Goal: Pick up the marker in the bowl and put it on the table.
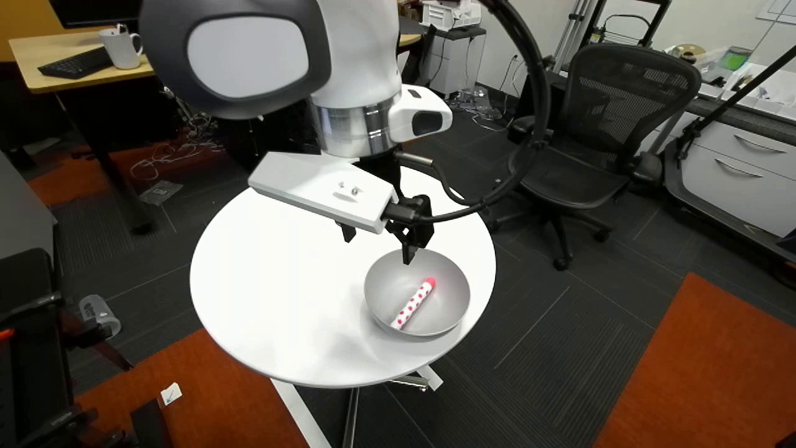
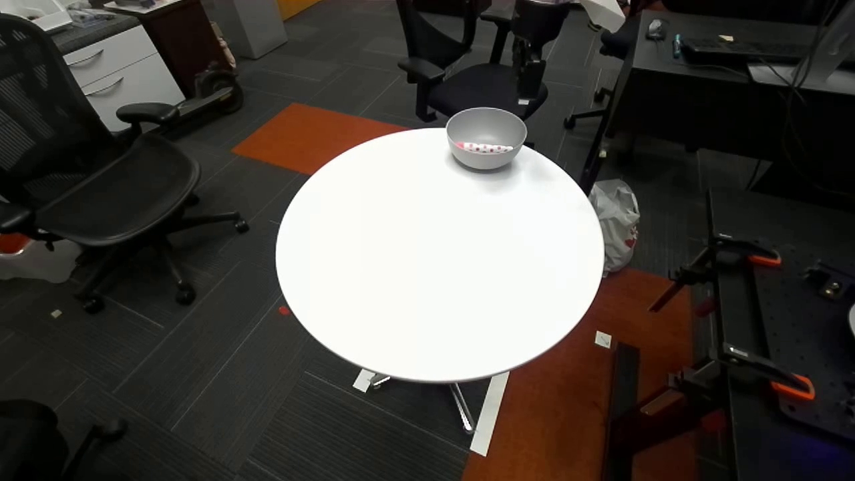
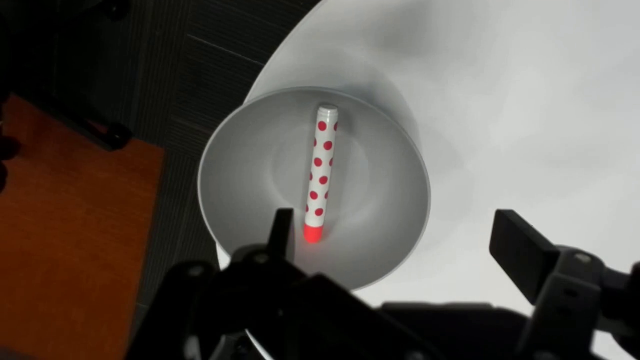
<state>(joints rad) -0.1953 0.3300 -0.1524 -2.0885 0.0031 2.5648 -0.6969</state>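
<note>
The two-fingered tool [image 1: 379, 248] is black. Lower than it, the slim, cylindrical white marker [image 3: 320, 172] shows red dots along its barrel and solid red at one end. The round, shallow bowl [image 3: 245, 165] is grey inside and out. Below the tool, the round surface [image 2: 434, 267] is white; farther down, the carpet [image 1: 535, 354] is dark grey with orange-brown rectangles [image 1: 715, 373].

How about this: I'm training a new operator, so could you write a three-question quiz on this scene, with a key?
1. Multiple choice: what pattern is on the marker? A) stripes B) dots C) checks
2. Short answer: is the gripper open or shut?
3. Fill in the blank: the marker lies inside the ____, which stands on the table.

Key:
1. B
2. Open, its fingers spread apart.
3. Bowl
</note>
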